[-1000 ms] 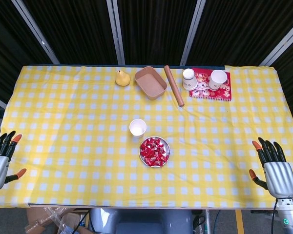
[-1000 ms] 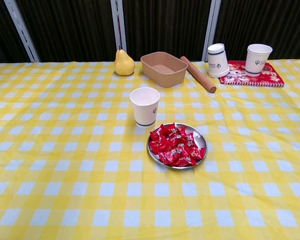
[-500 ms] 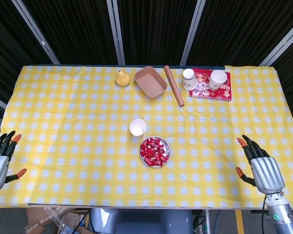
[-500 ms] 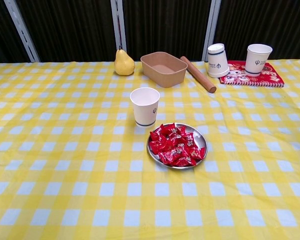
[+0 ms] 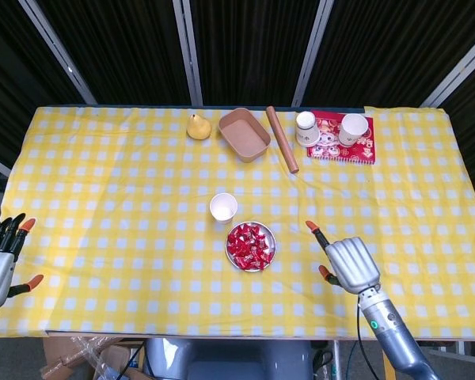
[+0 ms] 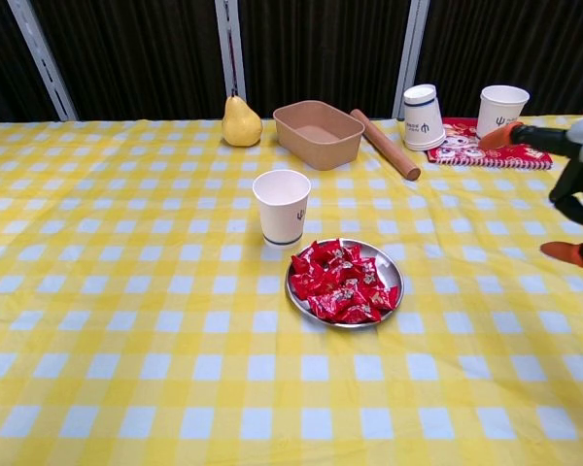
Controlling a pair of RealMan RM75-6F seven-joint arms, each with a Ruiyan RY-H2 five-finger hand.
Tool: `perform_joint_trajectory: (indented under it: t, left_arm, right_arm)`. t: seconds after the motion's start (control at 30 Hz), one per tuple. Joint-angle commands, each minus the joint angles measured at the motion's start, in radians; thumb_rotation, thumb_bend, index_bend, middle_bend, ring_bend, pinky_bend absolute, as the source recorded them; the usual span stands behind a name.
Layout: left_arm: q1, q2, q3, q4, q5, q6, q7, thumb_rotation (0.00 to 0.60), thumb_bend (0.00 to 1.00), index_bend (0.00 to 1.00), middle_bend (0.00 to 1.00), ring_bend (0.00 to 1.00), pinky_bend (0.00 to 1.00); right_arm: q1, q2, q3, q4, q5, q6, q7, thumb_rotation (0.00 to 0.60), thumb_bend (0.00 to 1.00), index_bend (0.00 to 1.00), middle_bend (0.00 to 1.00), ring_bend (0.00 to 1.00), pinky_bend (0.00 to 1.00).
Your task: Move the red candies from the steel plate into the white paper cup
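A pile of red candies [image 5: 250, 244] [image 6: 342, 281] fills the round steel plate [image 5: 270, 238] [image 6: 394, 267] near the table's middle. Just behind and left of it stands the white paper cup [image 5: 223, 207] [image 6: 282, 206], upright and open at the top. My right hand [image 5: 348, 261] [image 6: 569, 190] hovers to the right of the plate with index finger and thumb apart and the other fingers curled in, holding nothing. At the table's front left edge sits my left hand [image 5: 0, 257], with fingers apart and nothing in it; the chest view does not show it.
Along the back stand a yellow pear [image 5: 198, 127], a brown tray [image 5: 244, 134], a wooden rolling pin [image 5: 283, 139], an upturned cup [image 5: 305, 129] and an upright cup [image 5: 353, 129] on a red mat [image 5: 340, 141]. A yellow checked cloth [image 5: 111, 198] covers the table.
My right hand has swept left from the table's front right corner toward the plate and now shows at the chest view's right edge. The left hand has not moved.
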Motion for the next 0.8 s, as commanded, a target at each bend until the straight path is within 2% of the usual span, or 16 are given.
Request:
perform_joint_trajectory:
  t: [0.03, 0.3, 0.6, 0.8]
  left_arm:
    - [-0.003, 0.005, 0.001, -0.003, -0.005, -0.01, -0.006, 0.6, 0.01, 0.0, 0.0, 0.0, 0.0]
    - [-0.01, 0.015, 0.0, -0.012, -0.023, -0.035, -0.019, 0.6, 0.01, 0.0, 0.0, 0.0, 0.0]
    - [-0.014, 0.023, 0.003, -0.025, -0.035, -0.053, -0.016, 0.6, 0.01, 0.0, 0.0, 0.0, 0.0]
    - [-0.015, 0.024, 0.003, -0.028, -0.04, -0.058, -0.01, 0.6, 0.01, 0.0, 0.0, 0.0, 0.0]
  right_arm:
    - [0.098, -0.13, 0.044, -0.012, 0.164, -0.045, -0.146, 0.6, 0.37, 0.0, 0.83, 0.9, 0.9]
    - [0.213, -0.268, 0.075, 0.037, 0.405, -0.041, -0.283, 0.6, 0.34, 0.0, 0.83, 0.9, 0.9]
    - [0.301, -0.293, 0.116, 0.028, 0.638, -0.044, -0.282, 0.6, 0.32, 0.0, 0.83, 0.9, 0.9]
    - [0.356, -0.299, 0.123, 0.046, 0.731, -0.059, -0.262, 0.6, 0.32, 0.0, 0.83, 0.9, 0.9]
